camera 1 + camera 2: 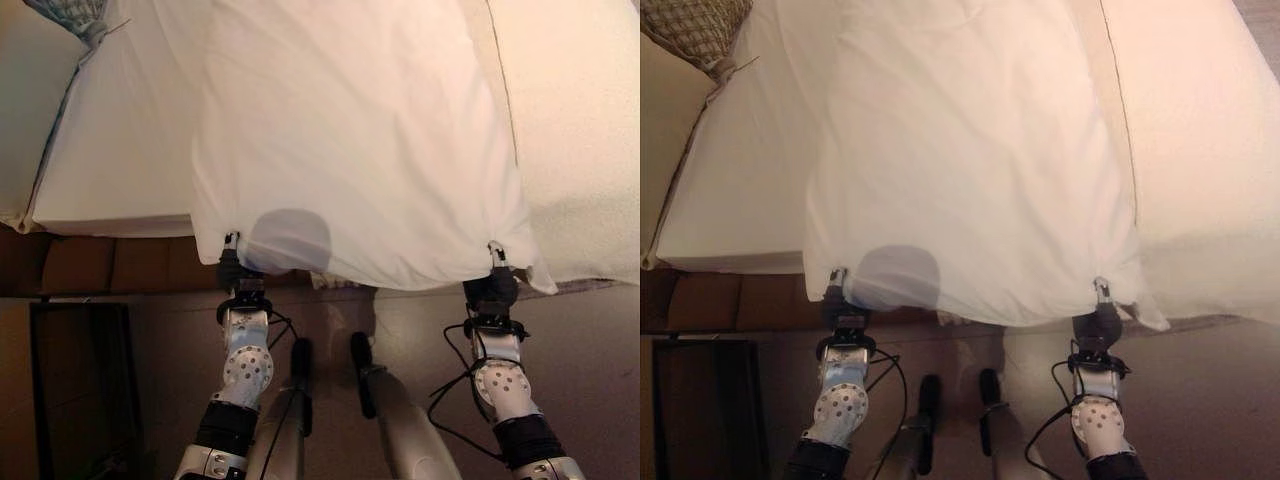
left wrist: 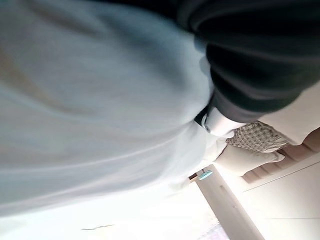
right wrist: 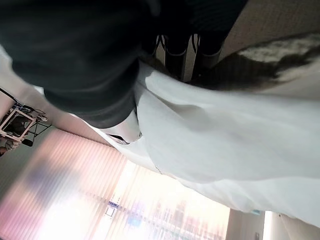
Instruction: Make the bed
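Both hands are up at the bed's near edge: the left hand (image 1: 238, 268) and the right hand (image 1: 491, 288) each pinch a lower corner of the white pillow (image 1: 350, 140), apparently thumb over cloth, above the mattress (image 1: 110, 150).

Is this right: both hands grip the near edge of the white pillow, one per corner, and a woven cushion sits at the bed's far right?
Not quite. The woven cushion sits at the far left, as the right eye view shows. The rest holds: left hand and right hand each grip a near corner of the white pillow.
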You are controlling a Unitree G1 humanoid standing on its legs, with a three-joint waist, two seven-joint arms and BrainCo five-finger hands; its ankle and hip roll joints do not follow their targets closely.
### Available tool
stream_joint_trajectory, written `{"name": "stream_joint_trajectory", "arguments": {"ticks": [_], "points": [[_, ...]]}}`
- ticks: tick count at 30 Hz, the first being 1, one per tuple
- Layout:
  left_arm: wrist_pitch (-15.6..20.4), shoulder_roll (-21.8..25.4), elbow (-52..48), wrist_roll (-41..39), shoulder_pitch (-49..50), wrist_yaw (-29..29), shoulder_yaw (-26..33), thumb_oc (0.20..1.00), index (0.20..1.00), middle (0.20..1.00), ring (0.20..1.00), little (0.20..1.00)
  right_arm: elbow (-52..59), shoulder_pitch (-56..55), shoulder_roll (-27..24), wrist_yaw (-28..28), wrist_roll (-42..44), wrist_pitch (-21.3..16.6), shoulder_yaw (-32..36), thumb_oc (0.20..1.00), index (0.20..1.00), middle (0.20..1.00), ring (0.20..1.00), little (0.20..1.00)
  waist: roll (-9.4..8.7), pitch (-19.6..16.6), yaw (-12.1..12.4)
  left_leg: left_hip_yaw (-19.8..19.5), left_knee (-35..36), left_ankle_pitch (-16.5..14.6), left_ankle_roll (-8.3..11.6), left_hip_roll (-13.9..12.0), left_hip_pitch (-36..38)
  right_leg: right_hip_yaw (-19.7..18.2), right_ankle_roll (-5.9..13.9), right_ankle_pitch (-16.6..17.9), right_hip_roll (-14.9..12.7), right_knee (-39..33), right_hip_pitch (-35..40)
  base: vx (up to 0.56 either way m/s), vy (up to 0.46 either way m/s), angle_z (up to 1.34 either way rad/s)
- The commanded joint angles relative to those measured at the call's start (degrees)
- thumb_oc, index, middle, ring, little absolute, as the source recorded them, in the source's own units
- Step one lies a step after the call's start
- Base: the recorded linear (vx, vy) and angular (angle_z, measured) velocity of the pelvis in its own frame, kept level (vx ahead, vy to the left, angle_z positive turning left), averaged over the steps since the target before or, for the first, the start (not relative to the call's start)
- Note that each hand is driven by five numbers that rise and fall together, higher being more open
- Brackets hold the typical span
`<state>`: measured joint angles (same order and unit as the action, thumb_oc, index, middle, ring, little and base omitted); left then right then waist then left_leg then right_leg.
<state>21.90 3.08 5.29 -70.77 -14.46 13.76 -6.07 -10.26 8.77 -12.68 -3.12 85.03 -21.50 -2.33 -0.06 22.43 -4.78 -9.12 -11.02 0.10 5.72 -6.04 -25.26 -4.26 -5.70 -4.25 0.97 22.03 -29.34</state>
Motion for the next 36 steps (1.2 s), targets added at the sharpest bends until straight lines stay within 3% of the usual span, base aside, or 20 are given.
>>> {"name": "stream_joint_trajectory", "arguments": {"ticks": [1, 3, 4, 5, 7, 8, 9, 10, 11, 12, 13, 14, 15, 16, 17, 20, 21, 26, 29, 36], "points": [[3.5, 0.6, -6.6, 2.4, 4.1, -1.9, 0.7, 0.200, 0.200, 0.200, 0.200, 0.200, 1.8, -2.8, -0.5, -1.4, 0.3, -2.8, 1.1, 0.200, 0.200, 0.200, 0.200, 0.200, 0.42, -3.9, 0.1, 1.7, 9.5, 11.3, -1.35, -2.4, 1.6, -3.5, 9.13, 2.7, -1.0, -7.4, 2.7, 0.07, 0.365, 0.19], [3.6, 1.0, -5.7, 1.8, 3.7, -2.0, 0.6, 0.200, 0.200, 0.200, 0.200, 0.200, 1.7, -2.6, -0.2, -1.5, 0.1, -3.4, 0.8, 0.200, 0.200, 0.200, 0.200, 0.200, 1.81, -4.2, 0.0, 3.8, 13.5, 10.9, 0.05, -3.4, 4.3, -3.4, 10.20, 2.3, -1.6, -6.3, 2.7, 0.06, 0.418, -0.02], [3.5, 1.4, -5.1, 1.7, 3.6, -2.1, 0.2, 0.200, 0.200, 0.200, 0.200, 0.200, 1.8, -2.7, 0.2, -1.5, -0.4, -3.5, 0.7, 0.200, 0.200, 0.200, 0.200, 0.200, 2.08, -4.3, -0.1, 3.9, 12.1, 9.8, -0.03, -2.8, 4.0, -4.1, 10.89, 2.8, -2.5, -6.1, 2.5, 0.05, 0.662, -0.11], [3.8, 2.6, -4.3, 1.6, 2.1, -2.4, -0.8, 0.200, 0.200, 0.200, 0.200, 0.200, 2.4, -2.2, 0.8, -1.4, -0.5, -3.7, 1.0, 0.200, 0.200, 0.200, 0.200, 0.200, 2.16, -4.2, -1.1, 7.9, 5.8, 5.7, -0.54, -1.0, 2.6, -4.3, 12.67, 4.9, -6.9, -8.5, 4.3, 0.02, 0.514, -0.07], [3.8, 2.6, -4.2, 1.6, 2.1, -2.4, -0.8, 0.200, 0.200, 0.200, 0.200, 0.200, 2.4, -2.2, 0.8, -1.4, -0.5, -3.7, 1.0, 0.200, 0.200, 0.200, 0.200, 0.200, 2.19, -4.3, -1.0, 7.9, 5.5, 5.7, -0.57, -1.0, 2.2, -4.3, 12.71, 5.1, -6.8, -8.7, 4.1, 0.03, 0.407, 0.17], [2.6, 2.9, -2.8, 1.5, 2.7, -3.3, -2.0, 0.200, 0.200, 0.200, 0.200, 0.200, 2.6, -2.6, 1.0, -1.2, -0.6, -2.9, 1.3, 0.200, 0.200, 0.200, 0.200, 0.200, 2.89, -4.0, -1.5, 10.5, -2.2, 1.2, -1.76, 2.8, 0.4, -5.4, 14.16, 9.5, -12.4, -12.9, 6.2, 0.08, 0.687, 0.39], [2.6, 2.7, -2.2, 1.2, 2.9, -3.4, -2.2, 0.200, 0.200, 0.200, 0.200, 0.200, 2.6, -2.5, 1.2, -1.0, -0.8, -2.5, 1.2, 0.200, 0.200, 0.200, 0.200, 0.200, 3.11, -3.9, -1.4, 11.2, -3.6, -0.3, -2.80, 4.5, 0.3, -6.2, 14.27, 12.1, -14.7, -15.1, 6.8, 0.11, 0.887, 0.62], [2.5, 2.9, -1.3, 1.5, 3.4, -3.2, -2.1, 0.200, 0.200, 0.200, 0.200, 0.200, 1.9, -2.4, 1.5, -1.1, -1.4, -1.9, 1.1, 0.200, 0.200, 0.200, 0.200, 0.200, 3.24, -4.2, -1.1, 12.7, -3.9, -1.5, -3.80, 5.4, 0.4, -5.0, 14.55, 15.2, -16.9, -17.8, 6.9, 0.09, 0.651, 0.40], [2.5, 2.9, -1.4, 1.5, 4.4, -2.8, -1.6, 0.200, 0.200, 0.200, 0.200, 0.200, 1.2, -1.8, 2.2, -0.7, -1.7, -2.0, 0.8, 0.200, 0.200, 0.200, 0.200, 0.200, 3.36, -4.2, -0.1, 14.4, -4.1, -2.9, -4.33, 5.6, 1.0, -0.5, 14.54, 17.5, -18.6, -20.2, 6.5, 0.05, 0.528, -0.17], [2.4, 3.0, -1.5, 1.8, 5.0, -2.5, -1.2, 0.200, 0.200, 0.200, 0.200, 0.200, 0.6, -1.5, 2.3, -0.7, -2.4, -1.4, 0.6, 0.200, 0.200, 0.200, 0.200, 0.200, 3.45, -4.3, 0.7, 15.1, -3.3, -2.8, -4.68, 5.4, 1.2, 2.7, 14.02, 14.9, -17.7, -20.3, 6.6, -0.01, 0.403, -0.86], [2.5, 2.9, -0.5, 2.0, 5.4, -2.0, -0.8, 0.200, 0.200, 0.200, 0.200, 0.200, -0.6, -1.6, 2.3, -0.7, -2.3, -1.2, 0.6, 0.200, 0.200, 0.200, 0.200, 0.200, 3.26, -4.2, 0.2, 15.3, -1.8, -2.0, -4.79, 6.0, 1.7, 2.2, 13.42, 12.4, -14.2, -17.1, 5.9, -0.04, 0.181, -1.36], [2.5, 2.9, -0.5, 2.0, 5.4, -2.0, -0.8, 0.200, 0.200, 0.200, 0.200, 0.200, -0.6, -1.6, 2.3, -0.7, -2.3, -1.2, 0.6, 0.200, 0.200, 0.200, 0.200, 0.200, 3.24, -4.2, 0.2, 15.3, -1.7, -2.0, -4.79, 6.0, 1.6, 2.1, 13.42, 12.4, -14.2, -17.0, 5.7, -0.09, 0.222, -0.99], [2.4, 2.5, 0.8, 2.5, 6.2, -0.9, -0.5, 0.200, 0.200, 0.200, 0.200, 0.200, -3.0, -2.2, 2.3, -0.6, -2.1, -1.1, 0.6, 0.200, 0.200, 0.200, 0.200, 0.200, 3.05, -3.7, -0.8, 15.8, 1.0, -0.7, -4.48, 7.4, 2.8, 1.5, 12.21, 7.1, -5.6, -12.4, 4.4, -0.06, 0.141, -0.63], [2.3, 2.4, 0.7, 2.5, 6.2, -0.8, -0.5, 0.200, 0.200, 0.200, 0.200, 0.200, -3.1, -2.2, 2.2, -0.7, -2.0, -1.1, 0.6, 0.200, 0.200, 0.200, 0.200, 0.200, 2.96, -3.7, -0.8, 15.8, 1.2, -0.5, -4.42, 7.5, 2.9, 1.4, 12.13, 6.8, -5.6, -11.7, 4.0, -0.09, 0.226, -0.10], [2.3, 1.9, 1.9, 3.4, 6.4, 0.6, 0.2, 0.200, 0.200, 0.200, 0.200, 0.200, -6.0, -2.5, 2.1, -0.3, -1.7, -1.3, 1.0, 0.200, 0.200, 0.200, 0.200, 0.200, 3.41, -2.9, -1.3, 14.9, 2.8, 0.6, -4.01, 8.7, 4.2, -2.1, 10.18, 3.3, -1.4, -6.7, 3.3, -0.04, 0.109, -0.04], [3.6, 0.0, 3.6, 1.6, 6.8, 1.9, 2.3, 0.200, 0.200, 0.200, 0.200, 0.200, -9.1, -2.3, 2.0, 0.4, -1.6, -0.7, 1.4, 0.200, 0.200, 0.200, 0.200, 0.200, 3.04, -2.2, -0.7, 14.2, 0.4, -0.1, -4.33, 8.6, 2.7, -3.7, 9.63, 3.6, -1.3, -7.6, 3.2, -0.08, -0.021, 0.47], [4.2, 0.0, 4.2, 1.6, 6.0, 3.3, 3.6, 0.200, 0.200, 0.200, 0.200, 0.200, -11.6, 0.5, 1.2, 0.9, -2.1, 0.0, 1.3, 0.200, 0.200, 0.200, 0.200, 0.200, 1.71, -1.5, 1.0, 11.6, -3.0, -0.6, -3.92, 8.8, -0.7, -4.3, 9.97, 4.9, -0.6, -8.5, 2.2, -0.14, -0.152, 0.20], [2.9, 1.0, 5.2, 3.6, 4.1, 4.5, 4.4, 0.200, 0.200, 0.200, 0.200, 0.200, -12.6, 2.9, -0.3, 3.3, -5.3, -0.3, 1.8, 0.200, 0.200, 0.200, 0.200, 0.200, 1.62, -2.9, 0.7, 10.9, -1.1, 0.0, -4.38, 8.0, -1.0, -4.0, 10.29, 6.1, -0.3, -10.1, 1.5, -0.06, -0.106, -0.13], [2.5, 4.0, 4.9, 5.1, -1.1, 4.6, 4.0, 0.200, 0.200, 0.200, 0.200, 0.200, -9.2, 6.7, -2.8, 6.4, -9.0, -1.0, 1.2, 0.200, 0.200, 0.200, 0.200, 0.200, 2.04, -4.3, 0.4, 11.3, 2.1, 2.1, -4.48, 7.3, -0.8, -3.3, 10.71, 6.9, -1.0, -11.7, 1.1, -0.07, -0.016, 0.23], [0.2, 12.0, -2.4, 11.7, -3.5, 0.5, 6.2, 0.200, 0.200, 0.200, 0.200, 0.200, 3.9, 6.6, -6.2, 4.5, -14.0, -0.7, 0.2, 0.200, 0.200, 0.200, 0.200, 0.200, 1.58, -4.7, 0.2, 11.4, 3.8, 3.6, -3.99, 7.5, -0.6, -3.1, 11.33, 8.6, -1.6, -13.5, 1.0, -0.06, 0.008, 0.01]]}}
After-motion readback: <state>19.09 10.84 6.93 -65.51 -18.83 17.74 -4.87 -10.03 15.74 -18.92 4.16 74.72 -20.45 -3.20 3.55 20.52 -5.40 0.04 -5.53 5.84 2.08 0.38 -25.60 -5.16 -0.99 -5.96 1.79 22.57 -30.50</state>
